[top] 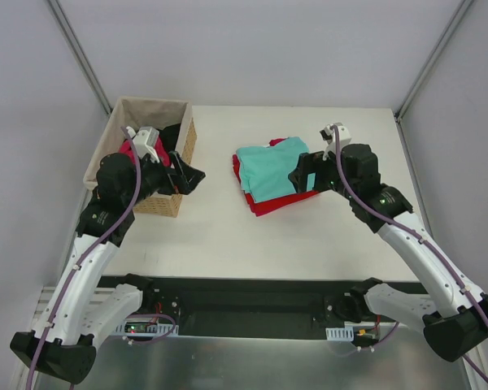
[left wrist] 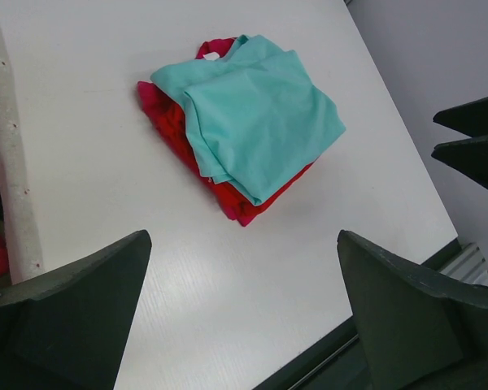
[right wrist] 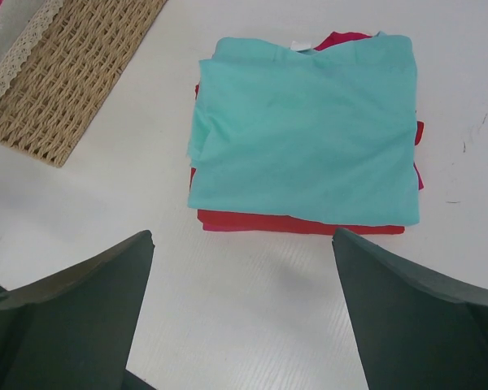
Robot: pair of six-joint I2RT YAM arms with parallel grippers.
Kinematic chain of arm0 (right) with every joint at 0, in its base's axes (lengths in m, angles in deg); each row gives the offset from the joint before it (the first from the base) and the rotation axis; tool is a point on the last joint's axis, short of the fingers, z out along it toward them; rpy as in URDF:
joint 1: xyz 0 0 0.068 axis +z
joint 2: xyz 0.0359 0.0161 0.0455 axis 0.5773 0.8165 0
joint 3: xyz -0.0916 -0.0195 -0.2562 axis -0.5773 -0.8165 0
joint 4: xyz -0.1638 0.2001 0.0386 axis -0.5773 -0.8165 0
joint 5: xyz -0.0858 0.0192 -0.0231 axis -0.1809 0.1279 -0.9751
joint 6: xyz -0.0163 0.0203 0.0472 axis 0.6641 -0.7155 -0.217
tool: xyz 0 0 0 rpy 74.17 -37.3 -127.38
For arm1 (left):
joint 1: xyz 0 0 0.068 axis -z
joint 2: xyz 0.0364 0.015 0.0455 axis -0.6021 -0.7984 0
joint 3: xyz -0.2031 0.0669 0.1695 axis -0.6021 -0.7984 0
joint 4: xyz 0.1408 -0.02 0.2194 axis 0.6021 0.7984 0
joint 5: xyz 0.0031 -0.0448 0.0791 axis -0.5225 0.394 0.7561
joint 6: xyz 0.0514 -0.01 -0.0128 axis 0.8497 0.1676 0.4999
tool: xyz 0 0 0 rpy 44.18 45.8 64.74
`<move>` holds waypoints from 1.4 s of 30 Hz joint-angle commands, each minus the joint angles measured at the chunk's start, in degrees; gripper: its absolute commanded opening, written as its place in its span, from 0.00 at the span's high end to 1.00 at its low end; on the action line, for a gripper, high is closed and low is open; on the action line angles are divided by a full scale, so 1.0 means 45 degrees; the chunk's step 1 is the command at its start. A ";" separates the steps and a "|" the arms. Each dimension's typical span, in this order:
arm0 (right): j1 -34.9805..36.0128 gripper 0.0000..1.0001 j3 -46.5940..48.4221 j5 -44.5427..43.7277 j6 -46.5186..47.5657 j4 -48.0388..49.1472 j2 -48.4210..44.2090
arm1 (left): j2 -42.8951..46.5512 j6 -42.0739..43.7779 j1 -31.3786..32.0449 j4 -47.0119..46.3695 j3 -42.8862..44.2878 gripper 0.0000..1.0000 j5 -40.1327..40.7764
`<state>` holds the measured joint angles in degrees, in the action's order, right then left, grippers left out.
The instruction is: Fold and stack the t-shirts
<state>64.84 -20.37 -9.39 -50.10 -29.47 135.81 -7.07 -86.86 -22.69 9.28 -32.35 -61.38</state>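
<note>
T-shirts are in two places. The teal t-shirt [top: 272, 166] lies folded flat on top of the red t-shirt [top: 278, 203], in a neat pile near the middle of the table [top: 220, 236]. A thin pink edge peeks out of the pile too. The black t-shirt [top: 172, 134] is bunched up in the basket [top: 150, 104] at the far left, with some pink-red cloth [top: 130, 149] beside it.

The left gripper [top: 195, 175] hangs by the near corner of the basket. Its fingers are spread wide and hold nothing. The right gripper [top: 299, 174] sits just beside the right side of the pile. Its fingers are spread wide too, and they hold nothing.

I think the pile is done for now, and the job is about halfway. The step in hand looks like going for the next shirt. The left arm is nearest, so it would need to turn toward the basket, dip in, and pinch one shirt alone. Then the shirt must be laid flat on bare table, apart from the pile, before folding
</note>
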 commanded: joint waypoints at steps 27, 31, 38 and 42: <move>0.0125 0.04 -0.0272 0.0313 -0.0061 0.0277 -0.0054 | -0.0297 0.0331 0.0136 -0.0497 0.0071 0.01 -0.0369; 0.0106 0.03 -0.0331 0.0313 -0.0080 0.0258 -0.0171 | -0.0239 0.0312 0.0136 -0.0478 0.0110 0.01 -0.0428; 0.0203 0.03 -0.0663 0.0430 -0.0256 0.0413 -0.0405 | -0.0238 0.1267 0.0136 0.0710 0.1123 0.01 0.0684; 0.0203 0.03 -0.0936 0.0468 -0.0354 0.0531 -0.0503 | -0.0822 0.2611 0.0136 0.1530 0.2197 0.01 0.2319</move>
<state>65.32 -23.85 -8.23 -50.62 -29.17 135.31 -9.02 -82.34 -22.69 13.04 -29.13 -58.87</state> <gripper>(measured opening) 0.966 0.992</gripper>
